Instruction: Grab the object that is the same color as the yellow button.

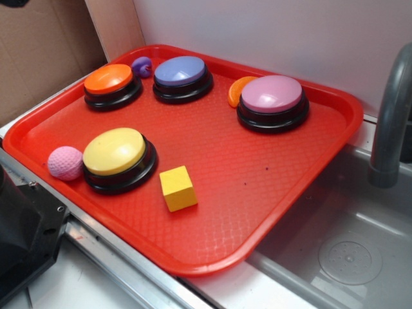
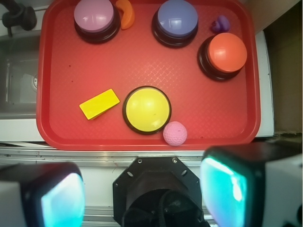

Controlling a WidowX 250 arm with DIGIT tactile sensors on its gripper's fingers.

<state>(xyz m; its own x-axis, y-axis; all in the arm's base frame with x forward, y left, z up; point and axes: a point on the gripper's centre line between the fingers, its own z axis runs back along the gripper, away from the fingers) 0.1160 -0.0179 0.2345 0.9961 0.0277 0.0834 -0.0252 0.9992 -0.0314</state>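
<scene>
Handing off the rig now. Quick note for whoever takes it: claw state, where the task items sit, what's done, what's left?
Claw: open, empty, hanging off the tray's near edge.
Yellow cube: on the red tray, close beside the yellow button, not touching it.
Pink ball: against the button's other side.
Done: nothing grasped.
Left: move over the cube, descend, close, lift.

Look at your gripper (image 2: 142, 189) in the wrist view: two blocky fingers (image 2: 54, 196) with pale grey outer shells and black edging, their inner pads glowing a glossy teal. Between them sits a black, roughly octagonal mounting plate (image 2: 154, 172) with small silver screws near its top corners. Below that plate you see a dark rounded housing, blurred.
</scene>
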